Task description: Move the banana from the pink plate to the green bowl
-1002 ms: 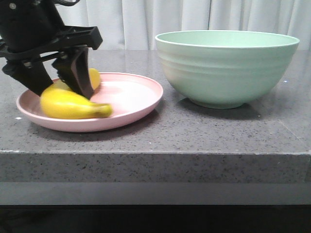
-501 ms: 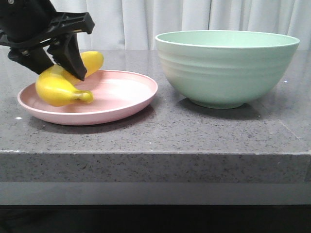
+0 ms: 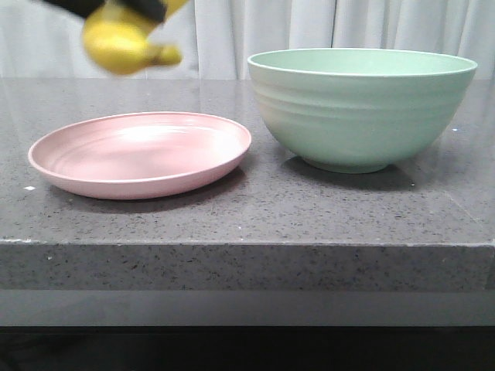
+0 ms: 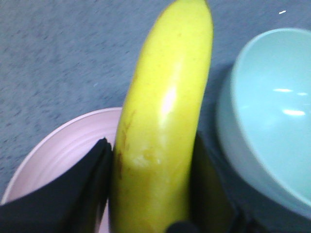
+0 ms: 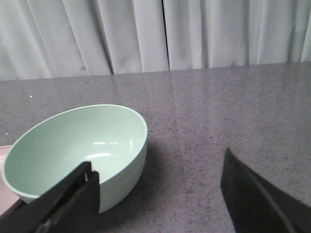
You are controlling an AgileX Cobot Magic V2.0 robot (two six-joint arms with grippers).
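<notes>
The yellow banana [image 3: 124,39] hangs high above the pink plate [image 3: 143,154], at the top edge of the front view, blurred. My left gripper [image 4: 153,184] is shut on the banana [image 4: 163,121], its black fingers [image 4: 85,184] on both sides; only a sliver of the gripper shows in the front view. The plate [image 4: 58,150] lies bare below. The mint-green bowl [image 3: 360,108] stands to the right of the plate, with nothing in it [image 4: 272,116]. My right gripper [image 5: 158,194] is open and holds nothing, near the bowl [image 5: 73,150].
The grey speckled stone counter [image 3: 255,216] has its front edge near the camera. Pale curtains [image 3: 309,27] hang behind the counter.
My left gripper has lifted the banana off the pink plate, up and a little to the right. The plate now lies bare.
</notes>
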